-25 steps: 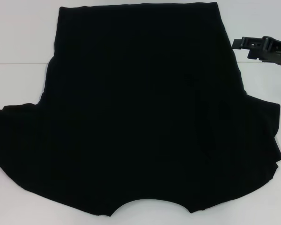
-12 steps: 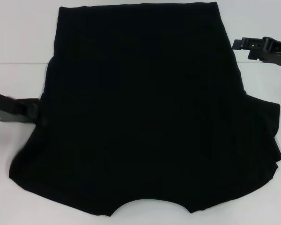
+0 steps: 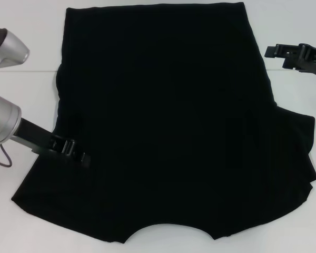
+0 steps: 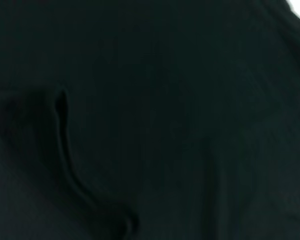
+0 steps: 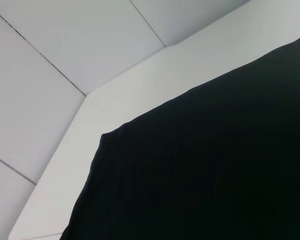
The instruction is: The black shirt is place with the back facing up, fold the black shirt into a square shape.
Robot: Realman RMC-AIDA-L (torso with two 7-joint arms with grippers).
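On the white tabletop [image 3: 21, 232] the black shirt [image 3: 168, 126] lies spread flat, neckline toward the robot and hem at the far edge; its right sleeve fans out flat, while the left sleeve looks already turned in over the body. The left end effector [image 3: 80, 154] sits low over that left side of the cloth, near the sleeve fold. Black fingers against black fabric leave no way of judging from the head view whether they are spread or pinching the cloth, and the left wrist view shows only dark fabric with one raised crease, no fingers at all. The right end effector [image 3: 295, 55] hangs off the shirt's far right side, apart from the cloth; its fingers appear parted, with nothing between them.

The main risk, as I judge it, is the fold on the left side coming undone or bunching. If the left end effector drags sideways while touching the fabric, the soft cloth could ride along with it and skew the edge, so the later folds would not give a clean square. A pinch that catches two layers could also lift the body panel along with the sleeve.

The neckline's near rim is in full view just above the head view's lower edge, any lettering is out of sight, and how many layers lie under the left end effector cannot be told.
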